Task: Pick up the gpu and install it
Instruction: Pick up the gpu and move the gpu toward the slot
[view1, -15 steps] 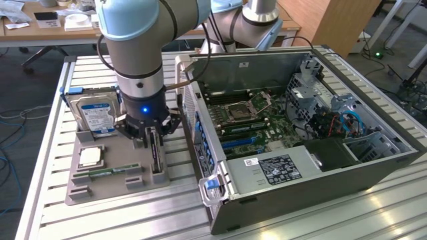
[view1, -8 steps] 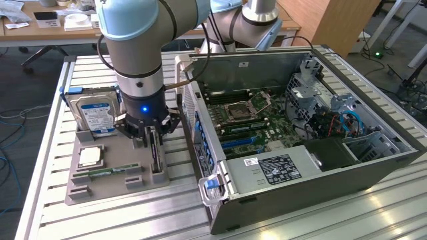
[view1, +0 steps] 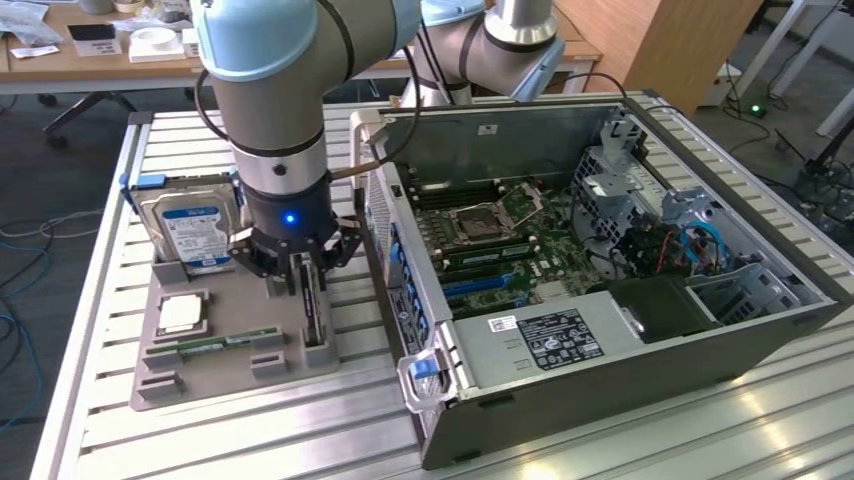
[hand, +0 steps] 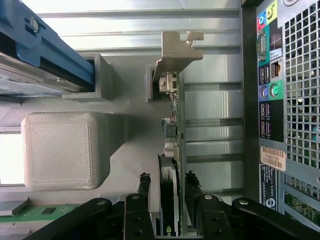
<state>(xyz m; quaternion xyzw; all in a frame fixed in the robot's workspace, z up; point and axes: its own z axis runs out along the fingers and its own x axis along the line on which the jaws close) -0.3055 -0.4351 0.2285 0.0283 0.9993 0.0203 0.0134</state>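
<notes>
Tool (view1: 304, 280) stands partly open astride the gpu (hand: 170, 135), which sits on edge in the grey holder (view1: 227, 385) to the exterior view's left of the computer case (view1: 601, 370); likely light, stiff, fragile, so grip the flat faces mid-length.

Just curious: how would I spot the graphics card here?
On the exterior view's left of the open computer case lies a grey tray. The gpu stands on edge there, under the gripper: a thin card with a metal bracket, unlike the blue-labelled hard drive.
</notes>
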